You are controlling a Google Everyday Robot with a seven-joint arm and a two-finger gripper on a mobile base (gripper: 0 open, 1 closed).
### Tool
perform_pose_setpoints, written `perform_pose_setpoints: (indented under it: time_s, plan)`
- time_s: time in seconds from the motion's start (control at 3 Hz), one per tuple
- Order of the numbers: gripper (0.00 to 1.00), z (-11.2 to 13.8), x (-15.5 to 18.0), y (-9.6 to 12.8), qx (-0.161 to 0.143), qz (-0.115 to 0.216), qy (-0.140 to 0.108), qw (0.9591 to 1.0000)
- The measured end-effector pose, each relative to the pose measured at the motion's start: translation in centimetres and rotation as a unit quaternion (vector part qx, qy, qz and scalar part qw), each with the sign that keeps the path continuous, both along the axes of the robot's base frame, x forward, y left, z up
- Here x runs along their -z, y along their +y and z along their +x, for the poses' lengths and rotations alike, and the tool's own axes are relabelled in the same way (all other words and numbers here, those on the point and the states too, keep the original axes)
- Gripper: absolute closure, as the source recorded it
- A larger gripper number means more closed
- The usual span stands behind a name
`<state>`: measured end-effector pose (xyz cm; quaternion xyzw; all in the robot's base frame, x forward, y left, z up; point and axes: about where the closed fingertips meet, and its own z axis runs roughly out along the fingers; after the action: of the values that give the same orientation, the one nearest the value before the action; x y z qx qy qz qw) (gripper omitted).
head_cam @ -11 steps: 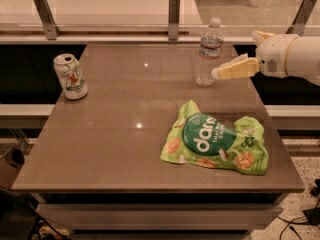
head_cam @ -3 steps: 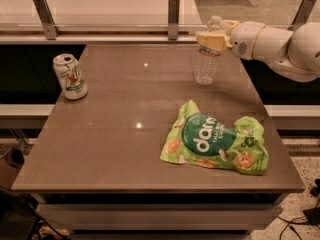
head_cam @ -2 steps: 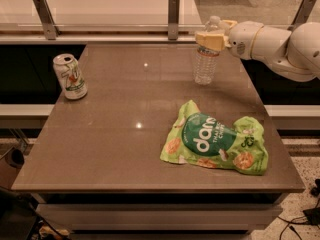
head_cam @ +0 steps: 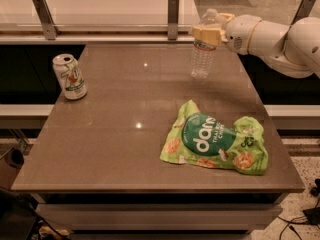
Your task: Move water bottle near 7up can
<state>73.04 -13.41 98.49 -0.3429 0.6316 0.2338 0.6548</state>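
The water bottle (head_cam: 201, 59) is clear and ribbed, with a label band near its top, and is at the far right of the brown table (head_cam: 125, 124). My gripper (head_cam: 212, 28) reaches in from the right and is shut on the bottle's upper part, one cream finger (head_cam: 206, 34) across its front. The bottle's base looks slightly raised off the tabletop. The 7up can (head_cam: 70, 76) stands upright at the far left of the table, well apart from the bottle.
A crumpled green snack bag (head_cam: 215, 144) lies on the table's front right part. A ledge with metal posts (head_cam: 173, 14) runs behind the far edge. The white arm (head_cam: 280, 39) hangs over the right side.
The gripper has closed around the bottle's upper part, and the bottle has risen slightly. The can and the bag have not moved.
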Motion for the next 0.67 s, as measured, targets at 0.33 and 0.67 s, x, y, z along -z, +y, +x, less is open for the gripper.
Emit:
perform_pose_setpoints:
  time_s: [0.33, 0.67]
  plan:
    - [1.00, -0.9, -2.2, 1.8, 0.005, 0.005, -0.032, 0.9995]
    - [1.00, -1.8, -4.3, 4.5, 0.011, 0.006, -0.056, 0.9984]
